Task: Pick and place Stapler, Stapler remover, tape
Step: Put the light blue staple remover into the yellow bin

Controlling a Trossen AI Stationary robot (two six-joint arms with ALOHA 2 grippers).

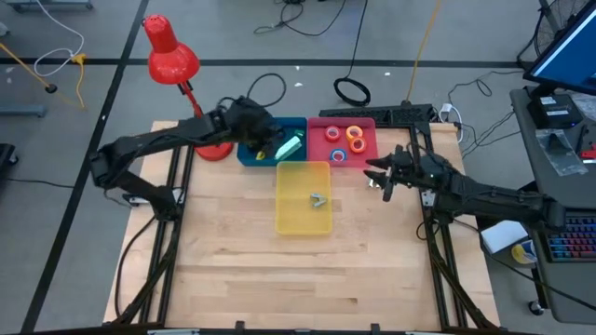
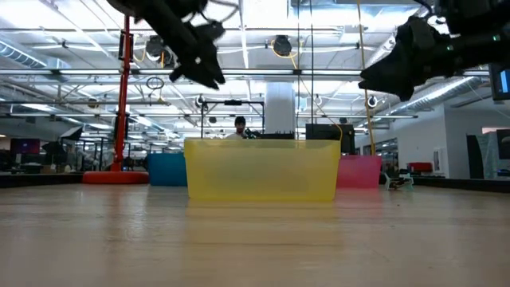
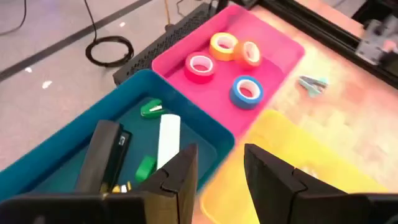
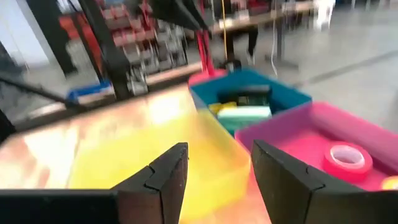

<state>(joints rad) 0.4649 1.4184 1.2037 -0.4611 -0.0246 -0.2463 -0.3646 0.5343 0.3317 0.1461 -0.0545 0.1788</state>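
Table: three bins grouped toward the far edge.
Centre bin: nearest of the three, holding one stapler remover.
Far-left bin: behind the centre bin, holding staplers side by side.
Far-right bin: touching the far-left bin's right side, holding four tape rolls clustered together.
Desk lamp: base at the far-left corner, just left of the far-left bin.
Loose small item: on the table, just right of the far-right bin.
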